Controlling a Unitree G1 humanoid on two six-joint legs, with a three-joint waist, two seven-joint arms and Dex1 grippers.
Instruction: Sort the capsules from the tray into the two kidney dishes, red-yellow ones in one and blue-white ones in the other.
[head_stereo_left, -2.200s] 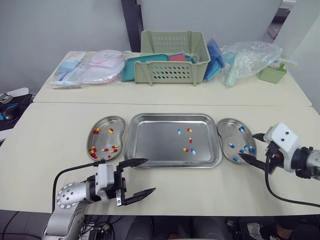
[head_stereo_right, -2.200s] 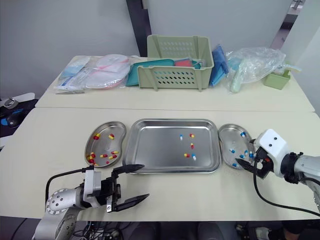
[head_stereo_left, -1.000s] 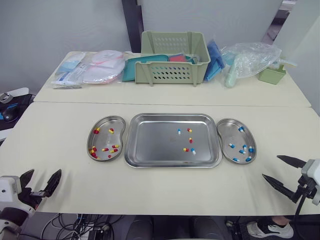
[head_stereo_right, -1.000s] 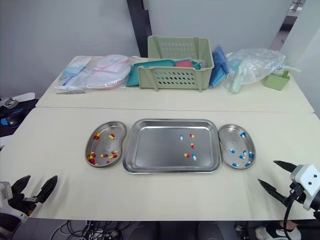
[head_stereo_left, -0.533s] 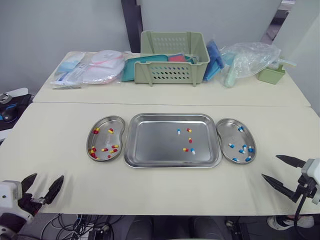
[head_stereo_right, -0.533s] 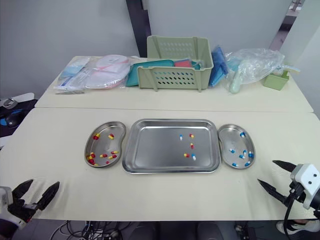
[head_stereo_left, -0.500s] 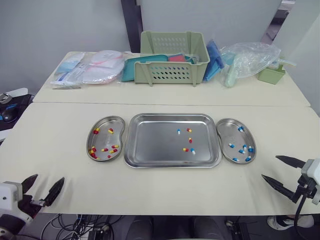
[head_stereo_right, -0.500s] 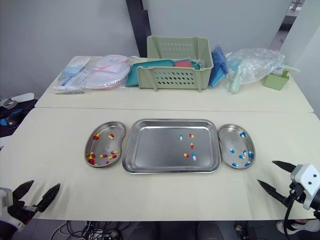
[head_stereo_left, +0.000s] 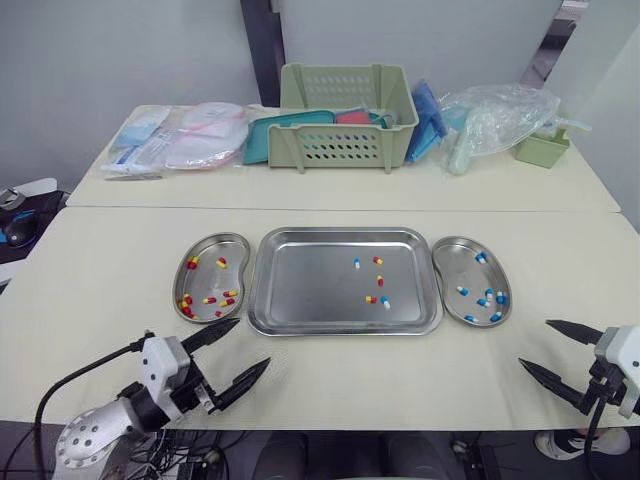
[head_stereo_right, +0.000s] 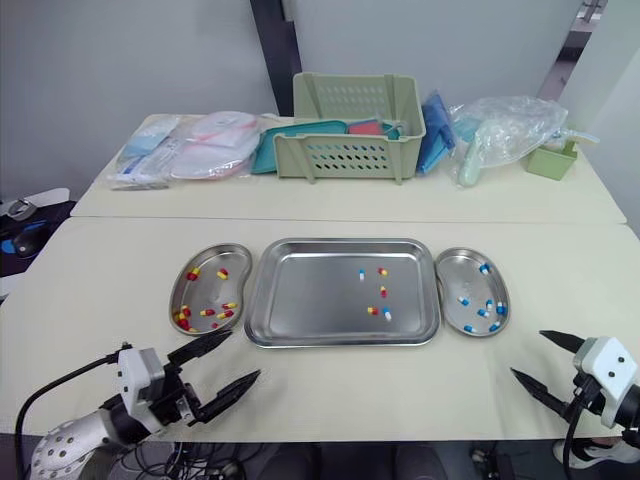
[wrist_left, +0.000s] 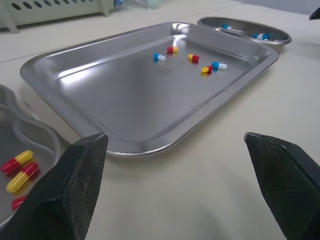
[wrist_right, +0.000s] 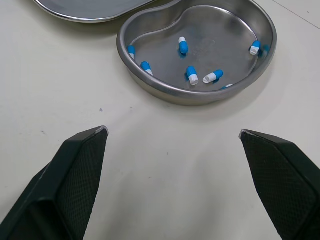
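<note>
Near the table's (head_stereo_left: 100, 280) front edge the left gripper (head_stereo_left: 253, 342) hangs empty, fingers apart, before the red-yellow dish (head_stereo_left: 207, 280), and the right gripper (head_stereo_left: 534, 343) likewise before the blue-white dish (head_stereo_left: 455, 268). Five capsules (head_stereo_left: 371, 298) lie in the tray's (head_stereo_left: 300, 280) right half. Best to come down from above and straddle one squarely, clear of its close neighbour.

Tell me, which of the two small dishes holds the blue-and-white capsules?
The kidney dish on the robot's right of the tray: its capsules are all blue-white, while the left kidney dish holds red-yellow ones.
</note>
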